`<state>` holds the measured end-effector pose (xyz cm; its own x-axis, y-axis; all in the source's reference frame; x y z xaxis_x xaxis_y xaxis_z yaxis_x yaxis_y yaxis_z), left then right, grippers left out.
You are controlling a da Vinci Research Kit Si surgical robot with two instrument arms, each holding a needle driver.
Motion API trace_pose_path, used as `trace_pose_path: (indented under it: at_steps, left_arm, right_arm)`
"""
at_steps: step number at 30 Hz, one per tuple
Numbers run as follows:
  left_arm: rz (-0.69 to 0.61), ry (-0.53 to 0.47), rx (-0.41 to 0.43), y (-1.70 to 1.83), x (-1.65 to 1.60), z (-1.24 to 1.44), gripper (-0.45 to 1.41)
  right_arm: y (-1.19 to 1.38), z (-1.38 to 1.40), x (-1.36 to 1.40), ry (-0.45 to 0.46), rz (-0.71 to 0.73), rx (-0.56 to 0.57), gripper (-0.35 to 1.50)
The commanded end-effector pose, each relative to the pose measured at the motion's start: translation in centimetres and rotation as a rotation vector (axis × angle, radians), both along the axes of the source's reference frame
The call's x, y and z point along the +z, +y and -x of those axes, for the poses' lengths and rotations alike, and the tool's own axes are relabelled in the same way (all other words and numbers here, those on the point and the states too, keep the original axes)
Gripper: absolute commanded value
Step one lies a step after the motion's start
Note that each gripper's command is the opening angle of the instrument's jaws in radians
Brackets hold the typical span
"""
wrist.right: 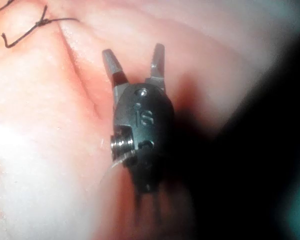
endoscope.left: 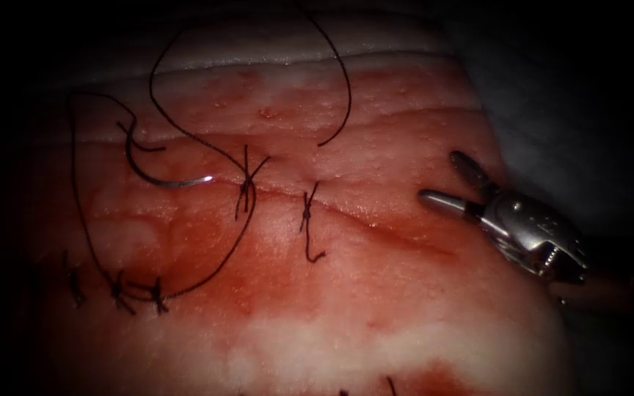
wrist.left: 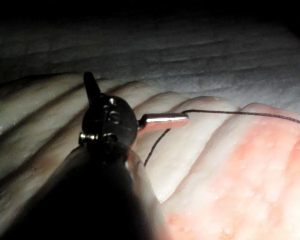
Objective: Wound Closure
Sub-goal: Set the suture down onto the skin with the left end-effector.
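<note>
The tissue [endoscope.left: 346,315] fills a dark bench scene, red fluid [endoscope.left: 207,242] across it. Near: tied stitches [endoscope.left: 119,290]. Further: the cut [endoscope.left: 376,224], with the right tool [endoscope.left: 453,180] to its right, jaws apart, empty. The needle [endoscope.left: 166,178] lies free on the tissue, left, trailing thread [endoscope.left: 240,235]. The left tool [wrist.left: 132,102] stands jaws apart, empty. Judgement: between stitches; regrasping the needle is required.

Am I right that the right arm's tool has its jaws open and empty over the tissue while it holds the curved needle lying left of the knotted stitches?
Not quite: the right tool holds nothing. Its jaws are indeed open and empty, as the endoscope view and right wrist view show. The needle lies free on the tissue, left of the knotted stitches, far from that tool.
</note>
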<state>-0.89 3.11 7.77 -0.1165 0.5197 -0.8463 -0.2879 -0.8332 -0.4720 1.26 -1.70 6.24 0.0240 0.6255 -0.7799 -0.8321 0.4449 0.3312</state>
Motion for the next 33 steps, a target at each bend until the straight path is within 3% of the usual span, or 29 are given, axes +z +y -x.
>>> trace_pose_path:
  at_steps: [1,11,13,16,17,18,19,26,33]
  left_arm:
    - [-0.002,-0.002,-0.009,0.08,-0.02,-0.04,1.4]
    - [0.091,0.277,-0.02,-0.08,-0.54,-1.24,1.4]
    - [0.118,0.336,-0.076,-0.09,-0.53,-1.37,1.23]
    - [0.137,0.315,-0.066,-0.22,-0.47,-1.21,1.21]
    - [0.148,0.279,-0.041,-0.31,-0.44,-1.01,1.21]
    - [0.147,0.264,-0.037,-0.34,-0.43,-0.91,1.21]
    - [0.147,0.264,-0.037,-0.34,-0.43,-0.91,1.21]
    - [0.159,0.17,-0.029,-0.36,-0.43,-0.01,1.2]
    - [0.162,0.139,0.067,-0.51,-0.37,0.96,1.18]
  right_arm:
    - [0.0,-0.08,0.04,0.002,0.0,0.0,1.31]
    - [-0.04,-0.18,0.02,-0.014,0.0,-0.007,1.38]
    - [-0.06,-0.21,-0.01,-0.01,-0.003,-0.016,1.35]
    - [-0.06,-0.29,-0.09,0.012,-0.009,-0.039,1.3]
    - [-0.06,-0.31,-0.12,0.036,-0.01,-0.064,1.15]
    - [-0.06,-0.32,-0.13,0.037,-0.01,-0.065,1.11]
    - [-0.06,-0.32,-0.13,0.037,-0.01,-0.065,1.11]
    - [-0.06,-0.27,-0.14,0.038,-0.011,-0.067,1.11]
    - [-0.07,-0.17,-0.14,0.027,-0.013,-0.058,1.11]
